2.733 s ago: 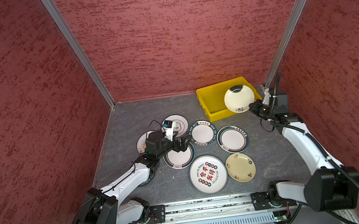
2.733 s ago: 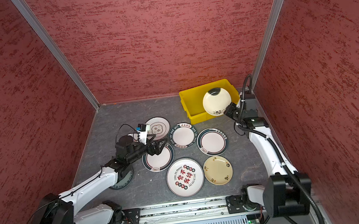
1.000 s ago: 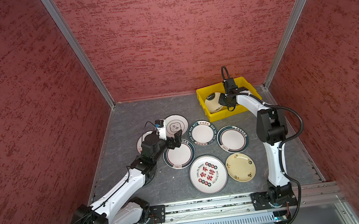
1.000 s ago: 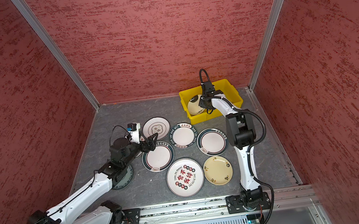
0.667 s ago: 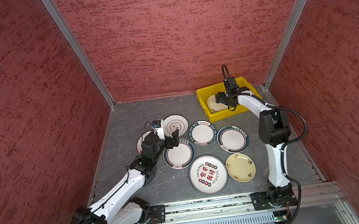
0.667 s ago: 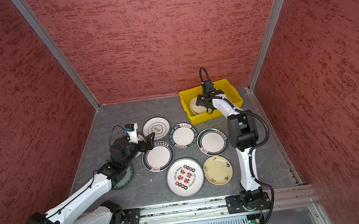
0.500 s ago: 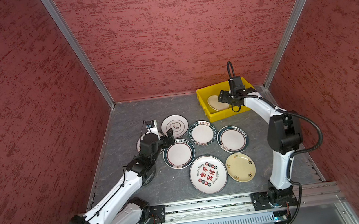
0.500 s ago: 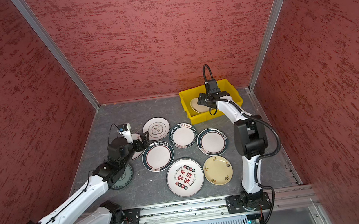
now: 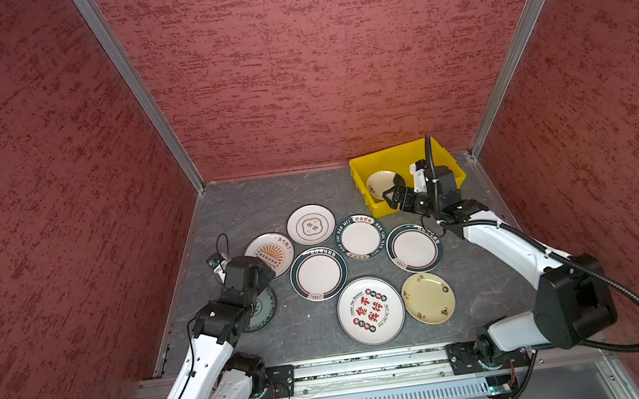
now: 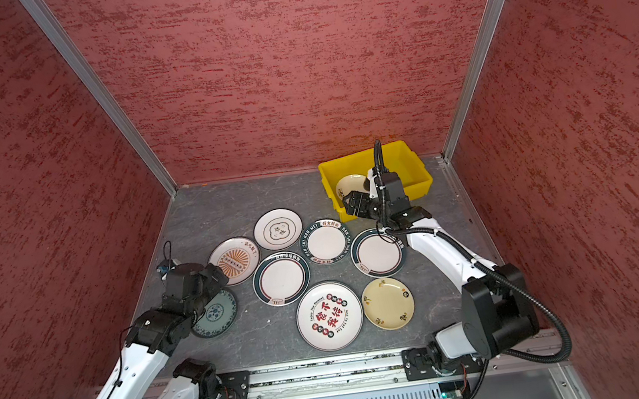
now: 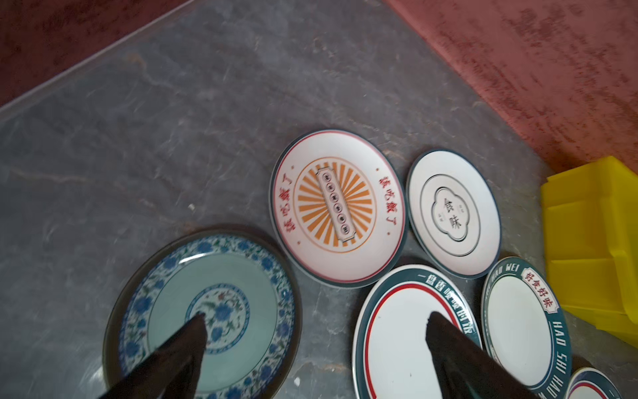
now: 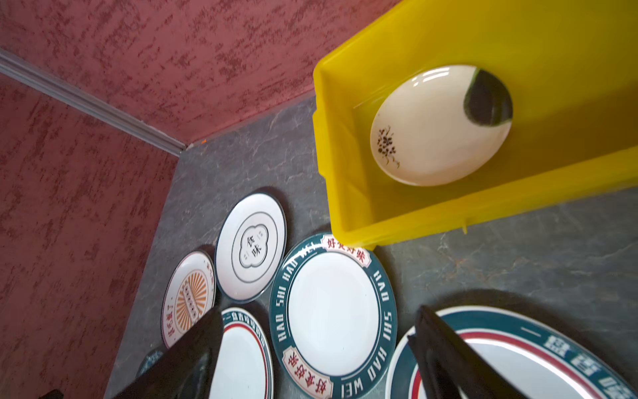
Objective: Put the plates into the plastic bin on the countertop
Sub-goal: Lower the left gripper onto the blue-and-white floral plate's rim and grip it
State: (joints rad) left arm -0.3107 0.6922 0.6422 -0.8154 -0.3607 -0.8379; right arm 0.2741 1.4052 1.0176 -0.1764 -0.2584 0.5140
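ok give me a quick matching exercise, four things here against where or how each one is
Things: 1 cream plate; 2 blue floral plate; 3 yellow plate; 4 right hand.
States: a open, holding nothing; b beside the big red-print plate; c inside the plastic bin; d partly hidden by the left arm in both top views.
Pairs: 1-c, 2-d, 3-b, 4-a.

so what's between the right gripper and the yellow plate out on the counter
A white plate with a dark green rim lies between the right gripper and the yellow plate, as both top views show.
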